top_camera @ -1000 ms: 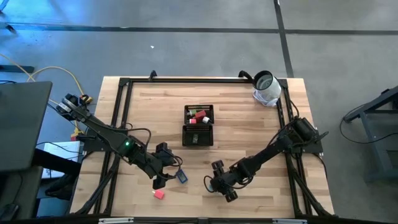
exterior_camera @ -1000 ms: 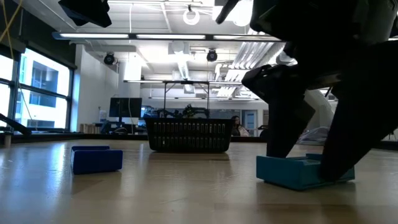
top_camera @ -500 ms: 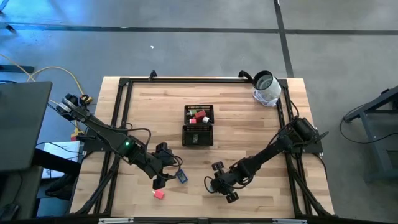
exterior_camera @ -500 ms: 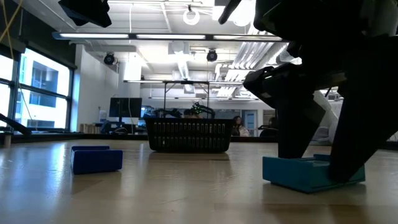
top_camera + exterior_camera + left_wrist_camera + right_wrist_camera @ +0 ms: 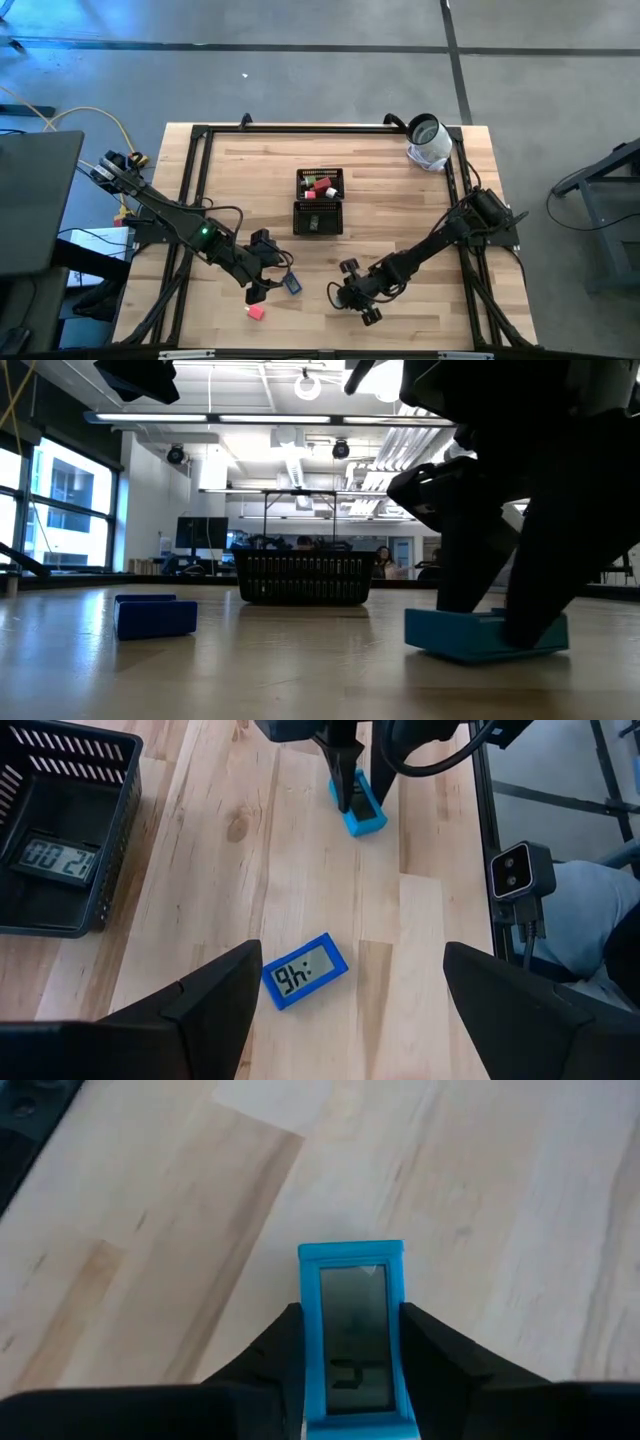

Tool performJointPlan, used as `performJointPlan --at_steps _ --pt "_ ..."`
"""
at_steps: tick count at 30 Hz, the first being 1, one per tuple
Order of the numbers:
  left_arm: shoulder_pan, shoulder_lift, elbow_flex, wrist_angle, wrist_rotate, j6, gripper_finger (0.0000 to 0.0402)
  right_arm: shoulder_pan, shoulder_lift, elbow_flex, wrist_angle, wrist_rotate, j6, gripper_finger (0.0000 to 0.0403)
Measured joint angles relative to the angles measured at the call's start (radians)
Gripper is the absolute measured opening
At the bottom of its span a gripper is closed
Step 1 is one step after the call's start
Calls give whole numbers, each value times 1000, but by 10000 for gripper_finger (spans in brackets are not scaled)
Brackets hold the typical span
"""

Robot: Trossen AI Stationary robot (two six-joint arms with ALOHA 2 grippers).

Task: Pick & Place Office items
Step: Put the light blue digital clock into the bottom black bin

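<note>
The bench point(image 5: 400, 210) is pale wood in long planks, framed by black rails. Near its middle sits a black mesh tray point(image 5: 319, 200) holding red, white and green pieces in its far compartment and a black clock with a grey display point(image 5: 47, 860) in the near one. Toward the front edge lie a dark blue clock point(image 5: 305, 971) with a grey screen, a bright teal clock point(image 5: 352, 1335) with a grey screen, and a small red block point(image 5: 256, 312). At the far right corner stands a white-and-grey roll point(image 5: 428, 142). Both arms are black.

Black mesh tray point(image 5: 319, 186) mid-table — white-grey roll point(image 5: 428, 142) near a corner.
</note>
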Motion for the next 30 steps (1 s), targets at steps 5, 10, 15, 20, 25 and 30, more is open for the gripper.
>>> performJointPlan --at_steps 5,10,15,20,25,30 --pt "0 0 0 0 0 0 305 0 0 0 6 28 0 117" --pt "0 0 0 0 0 0 305 -7 0 0 7 49 -1 117" --pt "0 0 0 0 0 0 305 -13 -6 0 2 80 -7 117" --pt "0 0 0 0 0 0 305 -20 -41 -1 -14 109 -10 117" --pt "0 0 1 4 -1 0 305 -26 -106 -1 -37 169 -21 117" --pt "0 0 1 7 -35 0 305 -32 -177 1 -56 237 -57 117"
